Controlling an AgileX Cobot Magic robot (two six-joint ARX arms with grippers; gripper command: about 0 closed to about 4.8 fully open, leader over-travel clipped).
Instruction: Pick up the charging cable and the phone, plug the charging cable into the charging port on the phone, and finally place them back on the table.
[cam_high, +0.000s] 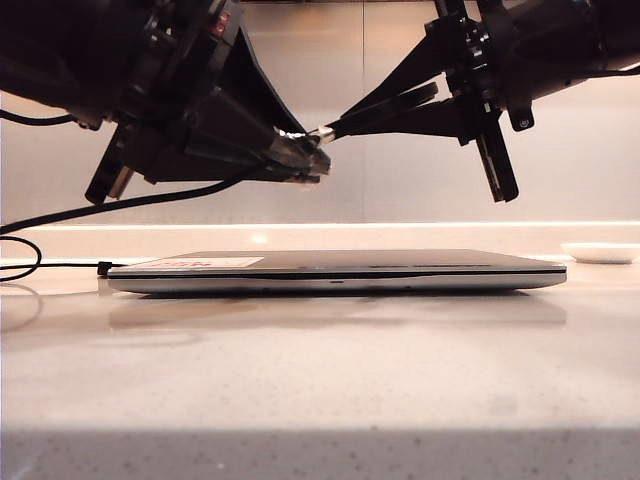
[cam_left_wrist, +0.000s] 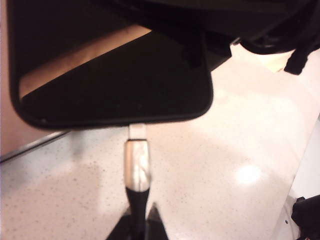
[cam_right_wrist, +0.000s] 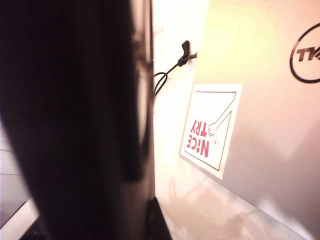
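Note:
My left gripper (cam_left_wrist: 137, 227) is shut on the black neck of the charging cable (cam_left_wrist: 137, 162), just behind its silvery connector. The connector's white tip meets the charging port (cam_left_wrist: 137, 125) in the short end edge of the phone (cam_left_wrist: 115, 75); how deep it sits I cannot tell. My right gripper (cam_right_wrist: 146, 225) is shut on the phone (cam_right_wrist: 75, 125), a dark slab that fills much of the right wrist view. In the exterior view the left gripper (cam_high: 302, 155) and the right gripper (cam_high: 440, 105) meet in the air above the table (cam_high: 320, 400), where connector (cam_high: 322, 132) joins phone (cam_high: 385, 105).
A shut silver-grey laptop (cam_high: 340, 272) with a "NICE TRY" sticker (cam_right_wrist: 210, 127) lies right under both grippers. A thin black cord with an all-black plug (cam_right_wrist: 185, 52) runs into its side. The charging cable's cord (cam_high: 150, 198) trails off to the left. A white dish (cam_high: 600, 252) sits far right.

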